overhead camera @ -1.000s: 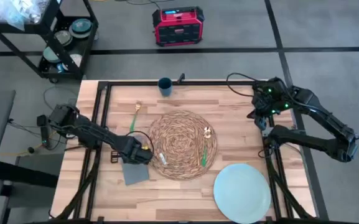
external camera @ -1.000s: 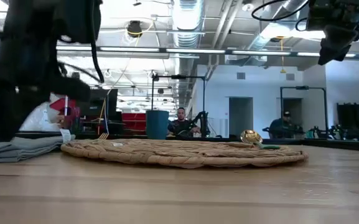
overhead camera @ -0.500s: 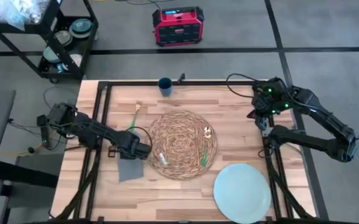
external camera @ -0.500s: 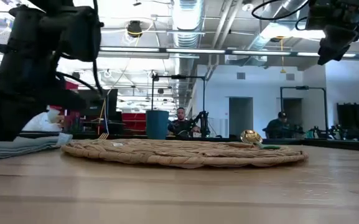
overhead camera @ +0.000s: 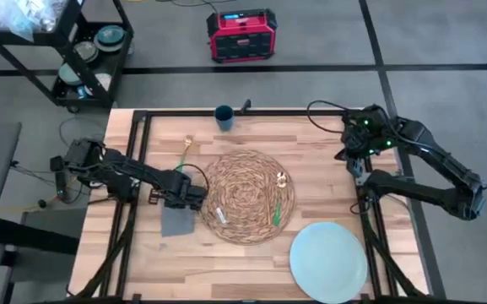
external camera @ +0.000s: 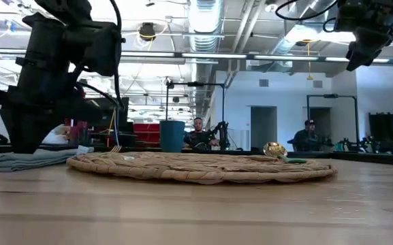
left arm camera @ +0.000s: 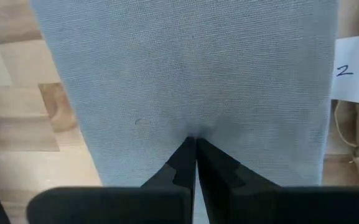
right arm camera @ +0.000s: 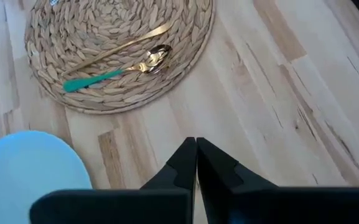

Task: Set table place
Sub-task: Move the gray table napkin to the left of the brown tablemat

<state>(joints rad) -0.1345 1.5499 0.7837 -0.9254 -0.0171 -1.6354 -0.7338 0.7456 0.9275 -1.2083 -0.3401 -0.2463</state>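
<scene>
Your left gripper rests closed on the napkin, the mat just beside it. A spoon lies on that mat. Your right gripper waits closed above the table.

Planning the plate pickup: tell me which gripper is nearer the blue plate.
Right. The right gripper hangs above the table's right edge, up from the plate; the left gripper sits across the placemat, on the napkin.

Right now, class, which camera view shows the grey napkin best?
The left wrist view: the grey napkin fills the picture, flat under the closed left gripper. The high view shows it small, left of the placemat. The low view shows only its edge. The right wrist view misses it.
</scene>
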